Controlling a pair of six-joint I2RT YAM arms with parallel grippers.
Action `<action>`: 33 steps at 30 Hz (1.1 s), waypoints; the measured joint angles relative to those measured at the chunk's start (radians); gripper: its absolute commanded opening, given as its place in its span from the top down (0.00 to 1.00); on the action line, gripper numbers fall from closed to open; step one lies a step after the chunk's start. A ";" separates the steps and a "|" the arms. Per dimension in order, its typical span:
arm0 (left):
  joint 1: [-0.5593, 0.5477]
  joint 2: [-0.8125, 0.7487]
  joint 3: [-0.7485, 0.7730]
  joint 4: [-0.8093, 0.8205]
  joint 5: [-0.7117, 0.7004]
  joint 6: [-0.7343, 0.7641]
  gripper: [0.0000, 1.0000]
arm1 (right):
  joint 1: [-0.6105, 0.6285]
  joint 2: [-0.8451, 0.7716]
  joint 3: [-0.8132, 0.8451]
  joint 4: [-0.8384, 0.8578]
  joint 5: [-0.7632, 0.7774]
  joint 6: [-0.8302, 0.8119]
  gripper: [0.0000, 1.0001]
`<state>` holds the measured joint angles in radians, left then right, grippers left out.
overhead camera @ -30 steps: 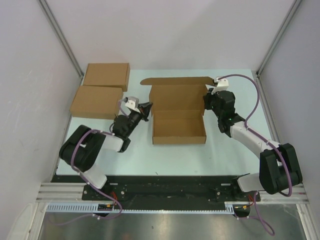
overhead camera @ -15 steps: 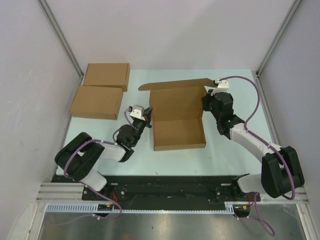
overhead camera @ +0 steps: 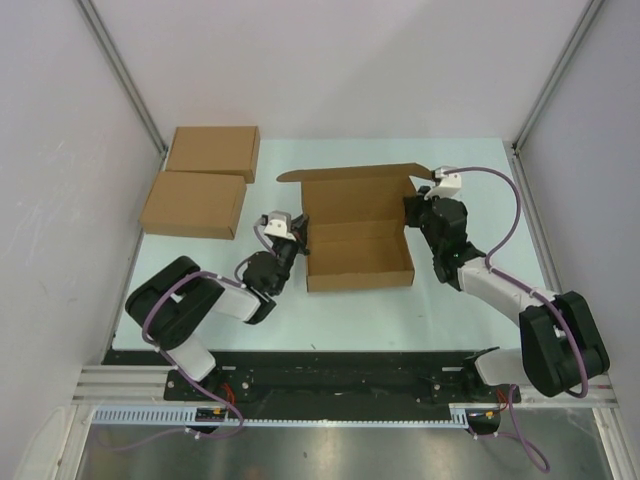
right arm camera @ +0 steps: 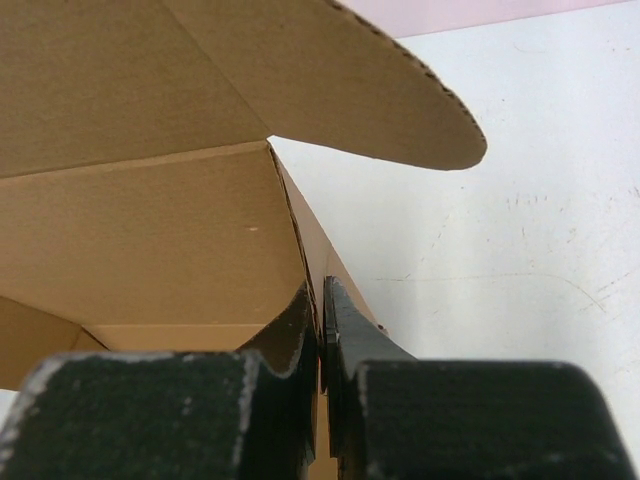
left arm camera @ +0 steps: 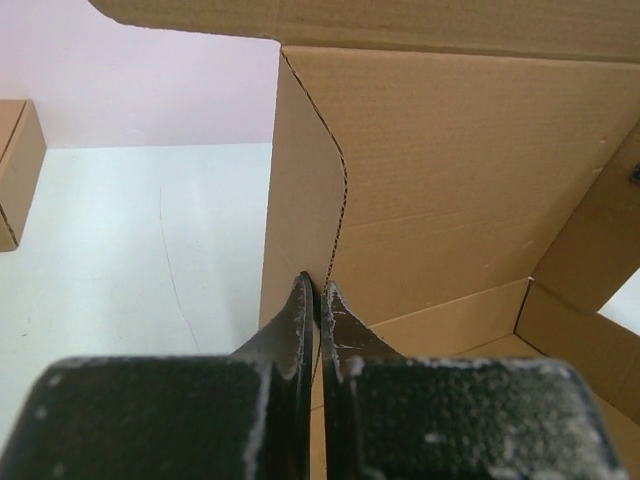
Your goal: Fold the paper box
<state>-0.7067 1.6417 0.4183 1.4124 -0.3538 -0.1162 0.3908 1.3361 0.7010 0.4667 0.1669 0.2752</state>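
Far side: paper box (overhead camera: 357,232) lid upright; table (overhead camera: 270,188) gap beside flat boxes (overhead camera: 195,203).

Left wrist view: the paper box (left arm camera: 450,180) runs off the top, right and bottom edges. The blurred body of the left gripper (left arm camera: 318,300) blocks the near box floor and the foot of the side wall pinched between its fingers. A flat box (left arm camera: 15,170) is cut by the left edge.

Right wrist view: the right gripper (right arm camera: 322,305) body covers the lower wall, and the box is cut at left and top.

Top view: both sets of fingertips are too small to make out.
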 measured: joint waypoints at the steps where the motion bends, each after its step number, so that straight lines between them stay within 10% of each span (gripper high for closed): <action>1: -0.001 0.004 0.003 0.000 -0.002 -0.004 1.00 | 0.000 0.001 -0.007 0.014 0.002 0.003 1.00; 14: -0.043 0.068 0.003 0.035 -0.034 -0.071 0.96 | 0.019 0.014 -0.111 0.153 0.064 0.026 0.99; 17: -0.049 0.063 0.000 0.031 -0.036 -0.087 0.98 | 0.023 0.016 -0.117 0.154 0.072 0.036 0.68; 23: -0.059 0.044 0.000 -0.021 -0.031 -0.095 1.00 | 0.057 0.009 -0.167 0.023 0.028 0.079 0.38; 33: -0.119 0.088 -0.052 -0.034 -0.008 -0.103 1.00 | 0.097 -0.245 -0.210 -0.192 0.036 0.096 0.24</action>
<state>-0.8253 1.7298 0.3660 1.3788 -0.3618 -0.2195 0.4877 1.0916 0.4908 0.2745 0.2028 0.3710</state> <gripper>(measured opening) 0.014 0.716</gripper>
